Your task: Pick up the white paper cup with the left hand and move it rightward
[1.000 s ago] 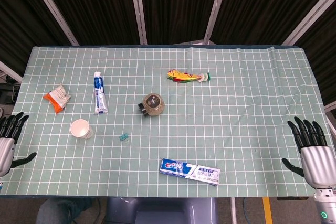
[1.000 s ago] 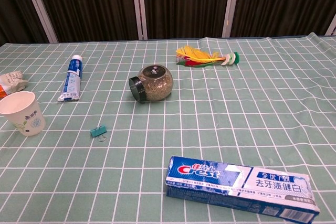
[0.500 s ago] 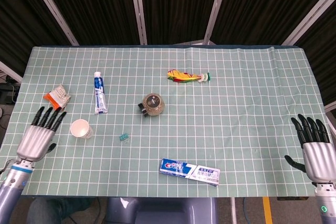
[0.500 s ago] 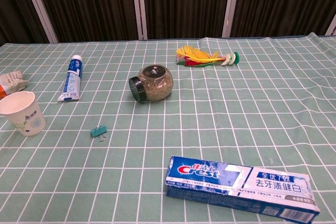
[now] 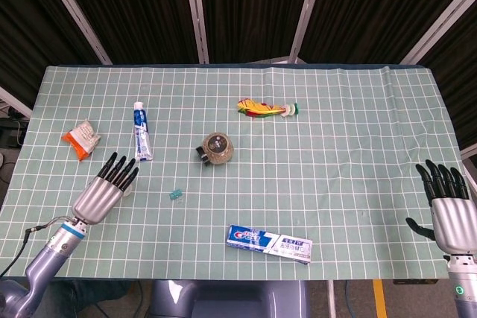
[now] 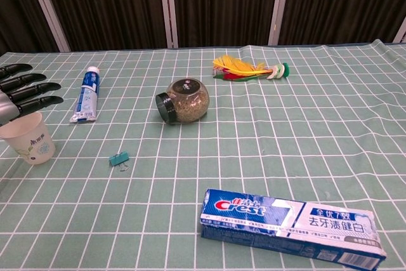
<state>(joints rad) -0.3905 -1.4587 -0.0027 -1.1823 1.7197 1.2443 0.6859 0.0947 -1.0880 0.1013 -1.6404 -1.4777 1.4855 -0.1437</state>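
So far only the approach shows; nothing of the carry is done. The white paper cup (image 6: 28,138) stands upright on the green checked tablecloth (image 5: 335,147) at the table's left side, mouth up, resting on the cloth and not lifted. Left hand (image 5: 104,188) hovers directly above it, fingers (image 6: 35,90) stretched out flat and apart, holding nothing; in the head view the hand covers nearly all of the cup, in the chest view the fingers lie over the rim. Whether they touch the rim, cannot tell. No finger is wrapped round the cup wall. Right hand (image 5: 449,214) hovers over the table's right side, fingers spread, empty, well apart from everything. Near the cup: small teal binder clip (image 6: 118,158) just to its right, toothpaste tube (image 6: 87,96) behind it, orange snack packet (image 5: 81,139) to the far left. Glass jar (image 6: 183,101) lies tipped at mid-table, toothpaste box (image 6: 292,223) toward the front. Judgement: left to do are closing round the cup, lifting, and travelling rightward; the clip and jar stand in that direction, so the path wants some height.
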